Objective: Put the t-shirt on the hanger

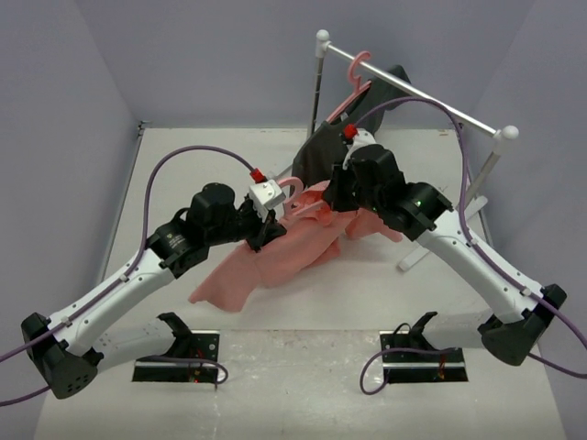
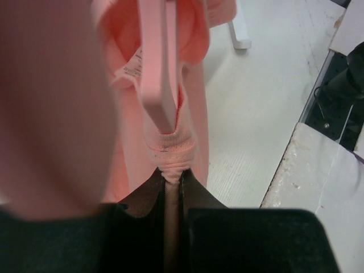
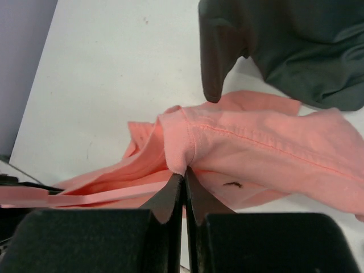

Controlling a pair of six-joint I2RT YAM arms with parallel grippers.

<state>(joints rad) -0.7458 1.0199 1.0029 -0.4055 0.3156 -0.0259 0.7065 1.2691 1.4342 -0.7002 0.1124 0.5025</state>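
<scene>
**Salmon t-shirt (image 1: 266, 261) pinched at two points**

The left gripper (image 2: 172, 177) is pressed together on the bunched collar, where the hanger (image 2: 161, 62) runs into the neck opening. The right gripper (image 3: 183, 173) nips a seamed fold. Shirt and hanger sit just in front of the dark grey garment (image 3: 296, 51).

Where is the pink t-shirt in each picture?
Top external: the t-shirt lies spread mid-table, near the picture's centre.
Left wrist: upper middle, bunched at the left gripper.
Right wrist: across the middle, with one fold pinched by the right gripper.
Shared landmark: the white table shows in all three.
</scene>
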